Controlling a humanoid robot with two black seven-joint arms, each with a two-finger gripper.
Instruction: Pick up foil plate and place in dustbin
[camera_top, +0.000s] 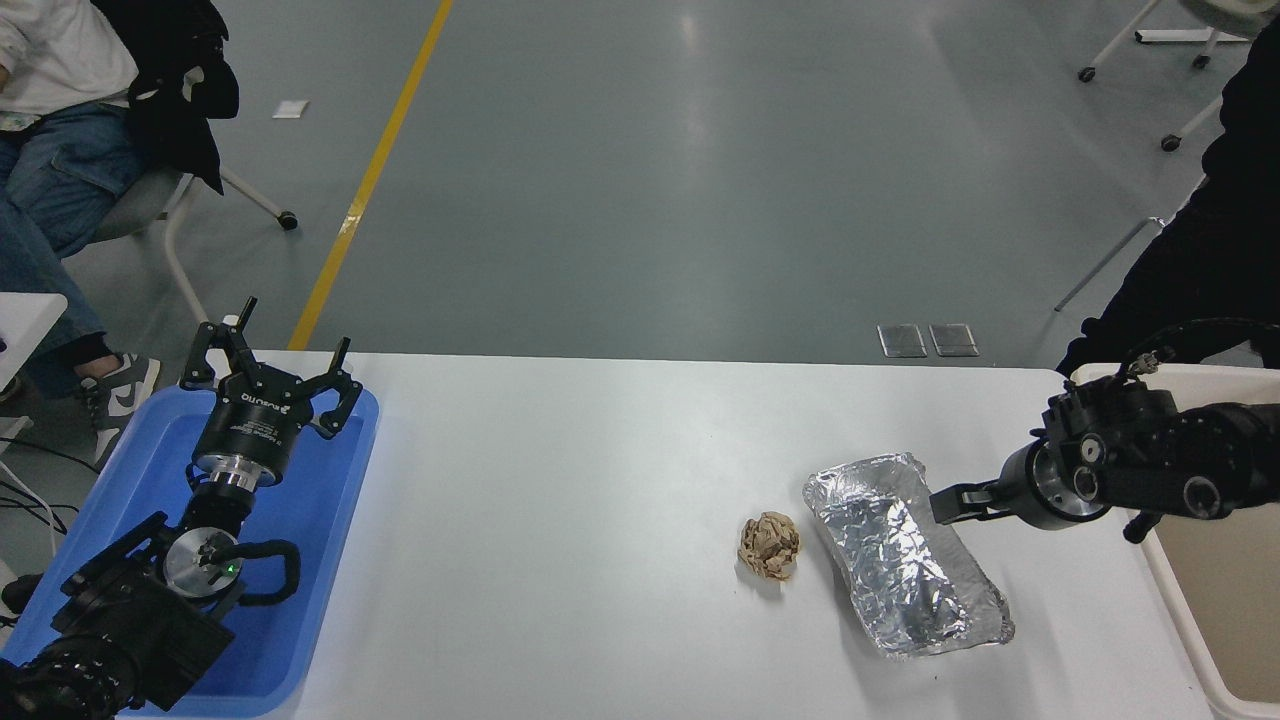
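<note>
The foil plate (900, 555), a shiny crinkled silver tray, lies on the white table (560, 520) at the right of centre, its long side running toward the front right. My right gripper (950, 503) comes in from the right edge, points left and sits just above the plate's far right rim; it is seen side-on, so its state does not show. The dustbin (1185, 625), beige with a thick rim, stands at the table's right edge, partly behind the right arm. My left gripper (270, 370) is open and parked over the blue tray.
A crumpled brown paper ball (769, 545) lies just left of the foil plate. A flat blue tray (330, 560) sits at the table's left under the left arm. A seated person (50, 120) is at the top left; a person in black (1200, 260) stands at the far right.
</note>
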